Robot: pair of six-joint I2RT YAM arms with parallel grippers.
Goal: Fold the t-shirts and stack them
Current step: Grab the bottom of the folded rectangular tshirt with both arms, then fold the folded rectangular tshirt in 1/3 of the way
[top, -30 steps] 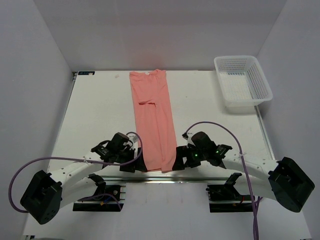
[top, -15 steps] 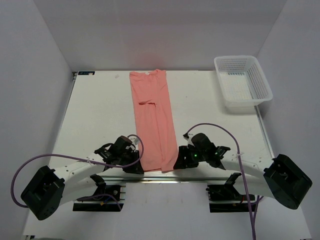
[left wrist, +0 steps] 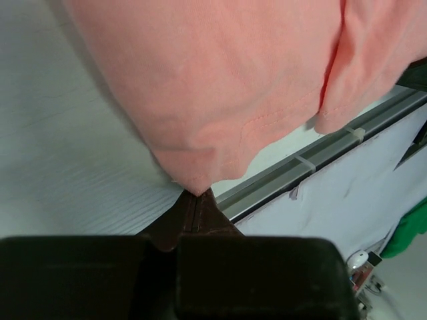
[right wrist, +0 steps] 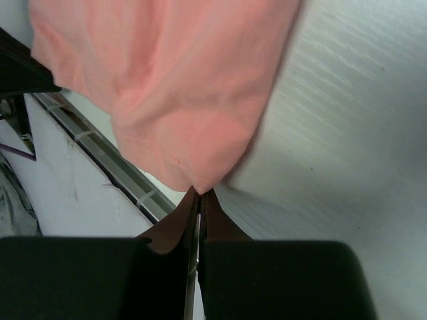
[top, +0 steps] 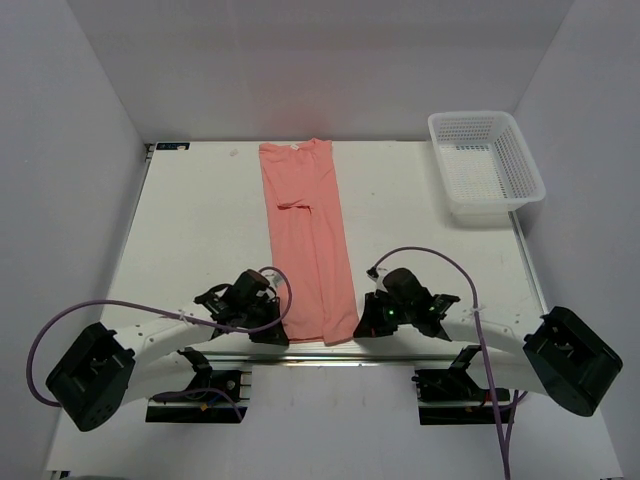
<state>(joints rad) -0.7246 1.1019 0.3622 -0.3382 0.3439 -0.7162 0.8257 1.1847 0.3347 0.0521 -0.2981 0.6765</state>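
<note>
we saw 2 arms reaching low and inward, the left gripper (top: pixel 284 333) and right gripper (top: pixel 360 326) each clamped on a near corner of the salmon t-shirt (top: pixel 308 240), which lay as a long strip across the middle of the table (top: pixel 200 220).

No text, brand or number can be read in any view. A small dark sticker (top: pixel 172 146) at the far left corner of the tabletop (top: pixel 200 220) and the white tag (top: pixel 294 146) at the collar of the t-shirt (top: pixel 305 230) are too small to make out.
</note>
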